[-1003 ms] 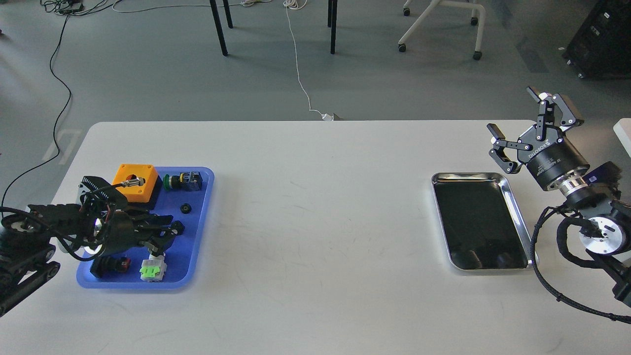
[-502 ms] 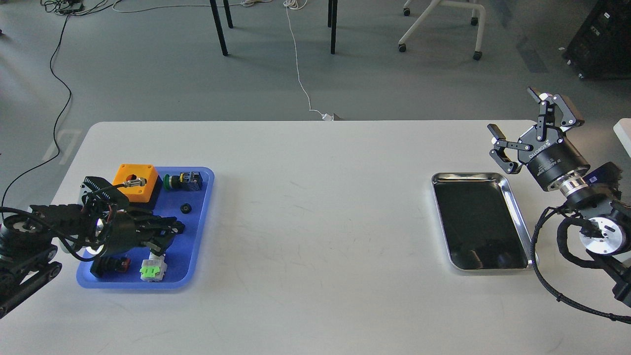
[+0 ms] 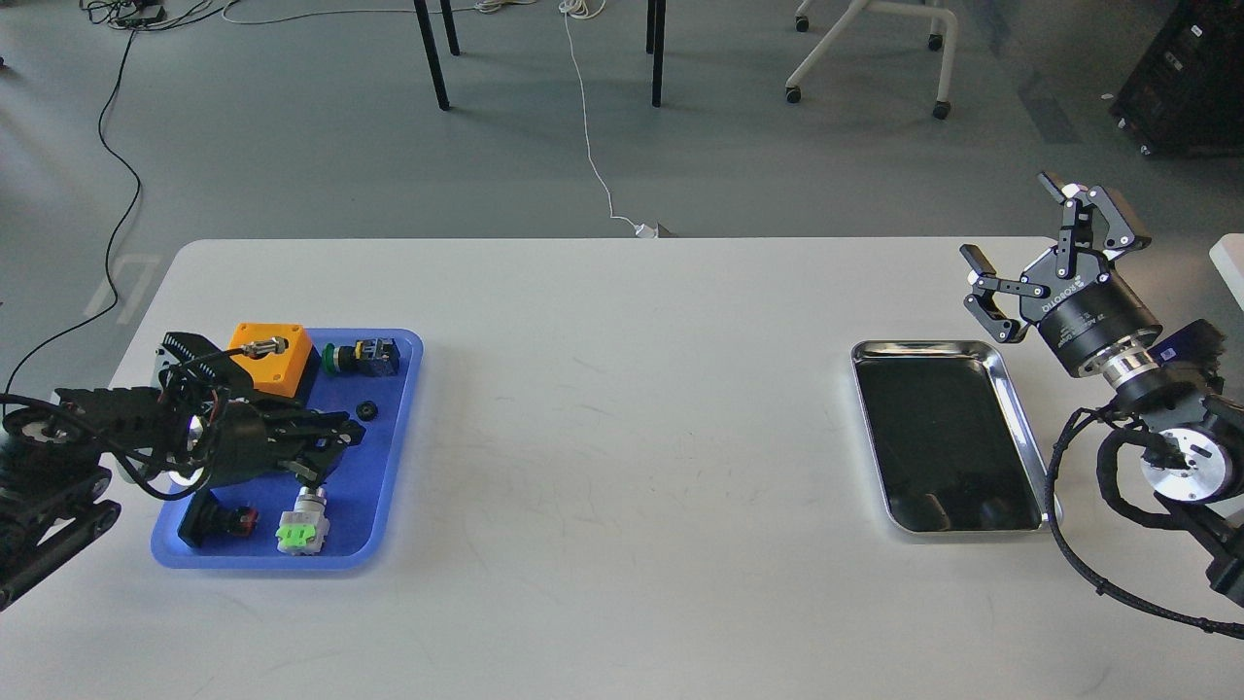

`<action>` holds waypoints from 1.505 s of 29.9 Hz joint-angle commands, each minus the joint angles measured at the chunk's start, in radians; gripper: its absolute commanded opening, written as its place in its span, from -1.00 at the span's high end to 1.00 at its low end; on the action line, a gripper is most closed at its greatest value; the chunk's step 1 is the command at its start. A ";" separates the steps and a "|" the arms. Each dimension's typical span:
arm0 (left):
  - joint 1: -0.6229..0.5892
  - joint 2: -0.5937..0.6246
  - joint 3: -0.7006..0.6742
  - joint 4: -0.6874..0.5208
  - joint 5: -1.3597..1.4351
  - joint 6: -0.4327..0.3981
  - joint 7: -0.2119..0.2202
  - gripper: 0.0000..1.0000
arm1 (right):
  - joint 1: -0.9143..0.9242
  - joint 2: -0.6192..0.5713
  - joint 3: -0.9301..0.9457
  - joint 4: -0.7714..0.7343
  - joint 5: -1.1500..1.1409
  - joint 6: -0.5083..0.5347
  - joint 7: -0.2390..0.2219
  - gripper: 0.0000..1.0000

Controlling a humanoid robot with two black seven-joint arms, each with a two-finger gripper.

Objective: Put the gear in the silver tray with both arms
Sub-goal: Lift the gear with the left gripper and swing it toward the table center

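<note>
The gear is a small black toothed wheel lying on the floor of the blue tray. My left gripper hovers low over the blue tray, open and empty, its upper fingertip just short of the gear. The silver tray lies empty at the right of the table. My right gripper is open and empty, raised above the table just beyond the silver tray's far right corner.
The blue tray also holds an orange box, a green-and-blue push button, a black-and-red part and a white-and-green switch. The white table spans the gap between the trays.
My left gripper has moved away from me over the blue tray, toward the gear, uncovering the white-and-green switch. The right arm has not moved.
</note>
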 commanded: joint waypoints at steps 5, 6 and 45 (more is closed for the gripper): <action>-0.063 0.040 -0.001 -0.110 0.000 -0.015 0.000 0.63 | 0.000 0.000 0.008 0.000 0.000 0.000 0.000 -0.99; -0.073 0.040 -0.001 -0.135 0.000 -0.027 0.000 0.63 | 0.000 0.000 0.008 0.000 0.000 0.000 0.000 -0.99; -0.533 -0.673 0.438 0.133 0.000 -0.174 0.000 0.62 | 0.003 -0.012 0.034 -0.017 0.000 0.000 0.000 -0.99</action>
